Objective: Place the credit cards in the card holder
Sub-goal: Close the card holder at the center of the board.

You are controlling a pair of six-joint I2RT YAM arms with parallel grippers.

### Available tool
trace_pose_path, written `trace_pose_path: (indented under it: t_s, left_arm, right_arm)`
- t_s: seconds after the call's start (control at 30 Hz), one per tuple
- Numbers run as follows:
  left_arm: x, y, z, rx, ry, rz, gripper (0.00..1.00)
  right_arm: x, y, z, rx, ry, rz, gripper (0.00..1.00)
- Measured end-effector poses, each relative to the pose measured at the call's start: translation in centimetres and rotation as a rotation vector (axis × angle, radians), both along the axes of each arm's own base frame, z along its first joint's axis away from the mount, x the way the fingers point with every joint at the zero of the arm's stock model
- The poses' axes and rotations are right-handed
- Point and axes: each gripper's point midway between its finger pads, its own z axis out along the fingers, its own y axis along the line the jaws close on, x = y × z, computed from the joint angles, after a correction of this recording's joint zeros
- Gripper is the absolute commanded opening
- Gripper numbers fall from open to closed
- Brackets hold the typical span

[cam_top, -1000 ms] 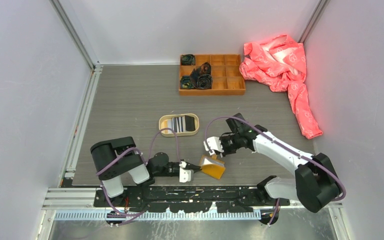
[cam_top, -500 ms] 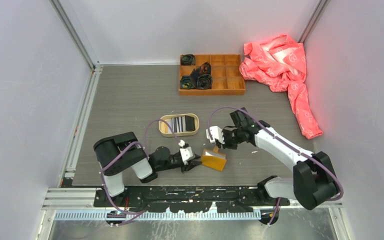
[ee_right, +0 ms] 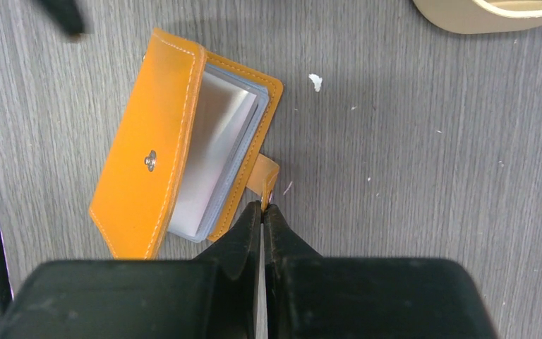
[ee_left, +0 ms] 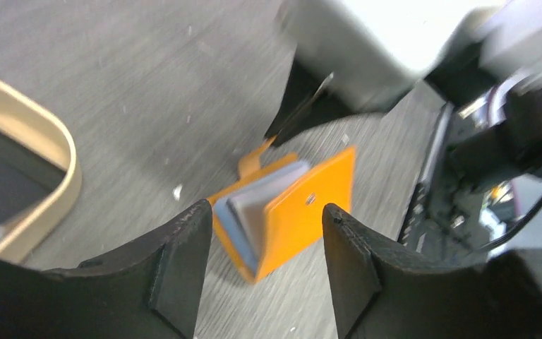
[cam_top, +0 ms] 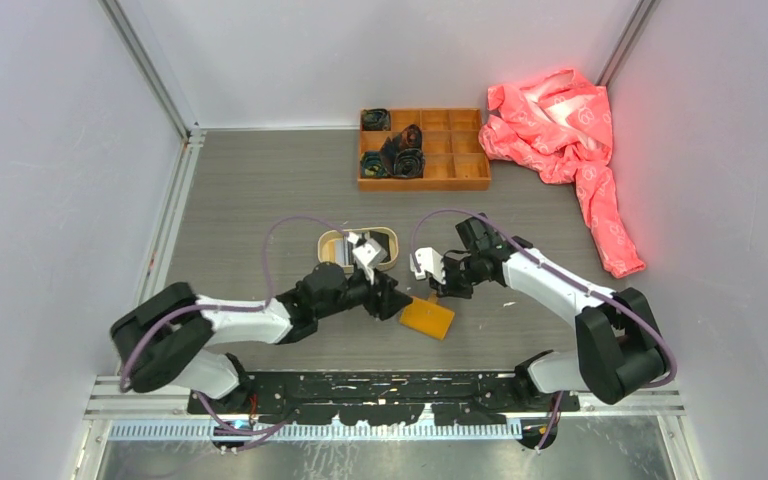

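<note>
Right claw: jaws pressed together, pinching the end of the closing tab of the card holder. Right wrist view gave the detail. The holder lay on the table, orange cover partly lifted, a snap stud on the flap, pale grey sleeves showing inside. From overhead it read only as a flat orange patch between the two arms.

Left claw: jaws apart, nothing gripped. In the left wrist view the holder showed between the two dark fingers, clear of both, cover standing ajar like a book.

Just beyond the left claw sat the oval tan tray, credit cards in it, partly hidden overhead by the left wrist. Farther back, seen from overhead only: orange compartment box, pink cloth in the far right corner.
</note>
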Motion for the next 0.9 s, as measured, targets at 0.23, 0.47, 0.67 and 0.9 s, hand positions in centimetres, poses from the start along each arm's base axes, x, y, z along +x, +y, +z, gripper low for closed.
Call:
trace_pose_path:
  t_s: [0.23,0.47,0.67,0.9]
  left_arm:
    - [-0.8,-0.7,6.1,-0.049,0.076,-0.027,0.35]
    - [-3.0,-3.7,1.6,0.027,0.320,-0.124,0.17]
    - [-1.9,-4.8,-1.7,0.087,0.397,-0.059,0.15]
    - [0.1,-3.8,-5.9,0.171,0.467,0.069,0.12]
  right_arm:
    - [0.3,0.0,0.1,-0.002,0.002,-0.016,0.02]
    - [0.4,0.0,0.2,-0.003,0.000,-0.022,0.02]
    - [0.3,-0.8,-0.5,-0.039,0.029,-0.057,0.02]
    - [0.8,-0.5,-0.3,-0.028,0.012,-0.063,0.01]
